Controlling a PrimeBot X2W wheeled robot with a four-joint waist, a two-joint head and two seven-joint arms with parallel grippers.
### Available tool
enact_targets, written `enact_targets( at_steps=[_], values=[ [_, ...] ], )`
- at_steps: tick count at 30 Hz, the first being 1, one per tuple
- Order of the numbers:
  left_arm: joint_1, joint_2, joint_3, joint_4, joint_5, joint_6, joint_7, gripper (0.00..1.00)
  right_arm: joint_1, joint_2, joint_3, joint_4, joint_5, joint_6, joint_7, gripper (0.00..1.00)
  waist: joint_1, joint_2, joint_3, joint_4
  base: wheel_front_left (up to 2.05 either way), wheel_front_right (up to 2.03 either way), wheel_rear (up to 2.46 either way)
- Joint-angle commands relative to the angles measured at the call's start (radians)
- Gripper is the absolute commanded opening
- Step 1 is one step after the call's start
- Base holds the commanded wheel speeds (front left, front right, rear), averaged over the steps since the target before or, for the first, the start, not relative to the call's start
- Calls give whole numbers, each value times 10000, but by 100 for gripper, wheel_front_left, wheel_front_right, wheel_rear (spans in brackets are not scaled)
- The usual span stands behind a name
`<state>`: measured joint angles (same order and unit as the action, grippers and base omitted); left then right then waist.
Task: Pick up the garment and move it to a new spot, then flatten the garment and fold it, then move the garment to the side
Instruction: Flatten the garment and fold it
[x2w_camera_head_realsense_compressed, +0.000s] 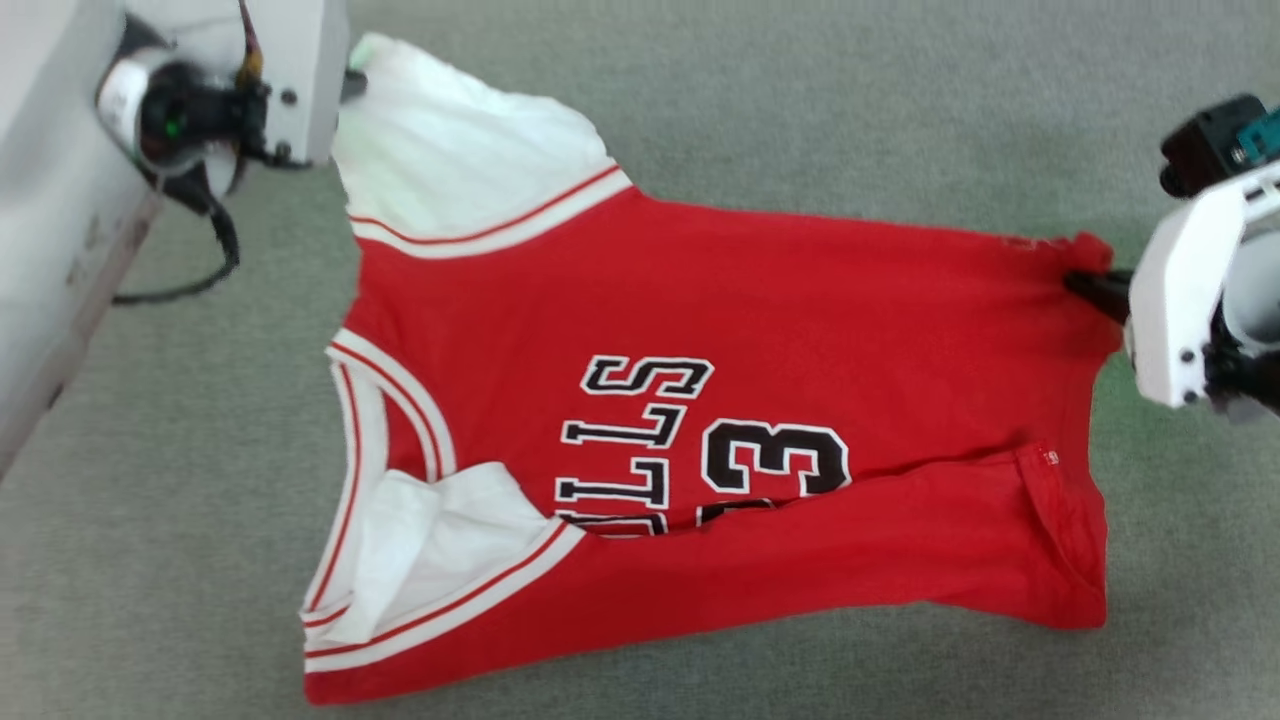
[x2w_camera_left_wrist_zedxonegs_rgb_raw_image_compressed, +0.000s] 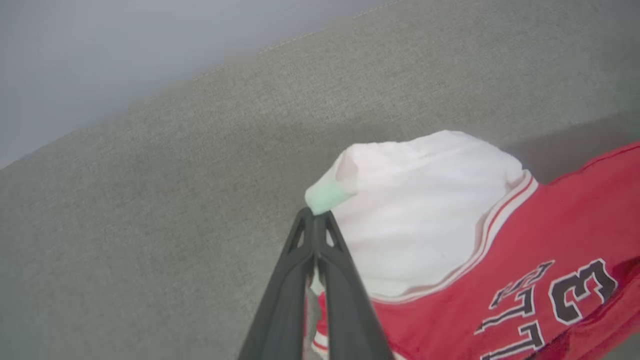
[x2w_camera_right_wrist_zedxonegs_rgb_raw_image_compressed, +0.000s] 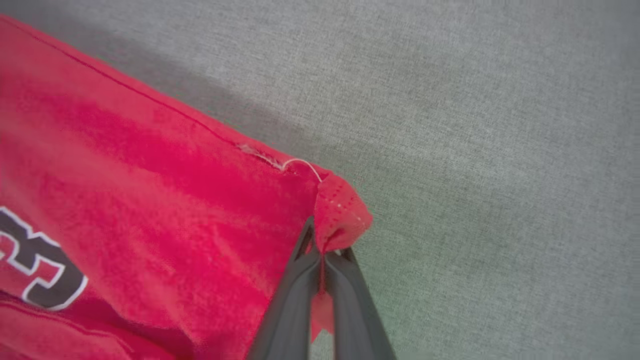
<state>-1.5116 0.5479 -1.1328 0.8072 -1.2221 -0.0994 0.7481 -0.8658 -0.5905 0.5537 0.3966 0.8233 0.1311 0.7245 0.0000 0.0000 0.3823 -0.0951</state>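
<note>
The garment (x2w_camera_head_realsense_compressed: 760, 300), a red jersey with white sleeves and black-and-white lettering, lies spread across the grey cloth surface, collar to the left, its near edge folded over the number. My left gripper (x2w_camera_left_wrist_zedxonegs_rgb_raw_image_compressed: 316, 216) is shut on the tip of the far white sleeve (x2w_camera_left_wrist_zedxonegs_rgb_raw_image_compressed: 425, 200) at the head view's upper left. At the far right corner of the hem (x2w_camera_right_wrist_zedxonegs_rgb_raw_image_compressed: 342, 215), the right gripper (x2w_camera_right_wrist_zedxonegs_rgb_raw_image_compressed: 322, 252) is shut with red cloth pinched between its dark fingers (x2w_camera_head_realsense_compressed: 1095, 290).
A grey fabric surface (x2w_camera_head_realsense_compressed: 800, 100) lies under and around the jersey. My left arm's white housing and a black cable (x2w_camera_head_realsense_compressed: 215, 240) fill the upper left corner. The near white sleeve (x2w_camera_head_realsense_compressed: 430, 540) is folded inward on top of the jersey by the collar.
</note>
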Motion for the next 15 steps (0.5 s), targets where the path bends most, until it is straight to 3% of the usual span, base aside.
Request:
enact_targets(
  at_steps=[1, 7, 15],
  values=[
    [343, 216, 50, -364, -132, 132, 61, 0, 325, -267, 36, -224, 124, -10, 7, 0, 0, 0, -631, 453, 0, 0, 0],
    [1567, 1399, 1, -2677, -476, 1119, 425, 0, 1405, -924, -181, -1216, 417, -10, 184, 0, 0, 0, -1321, 745, 0, 0, 0],
    [3846, 3450, -46, -7115, -1331, 3404, 582, 0, 3472, -1319, -1122, -2617, 647, -10, 508, 0, 0, 0, -1857, 1001, 0, 0, 0]
  ],
)
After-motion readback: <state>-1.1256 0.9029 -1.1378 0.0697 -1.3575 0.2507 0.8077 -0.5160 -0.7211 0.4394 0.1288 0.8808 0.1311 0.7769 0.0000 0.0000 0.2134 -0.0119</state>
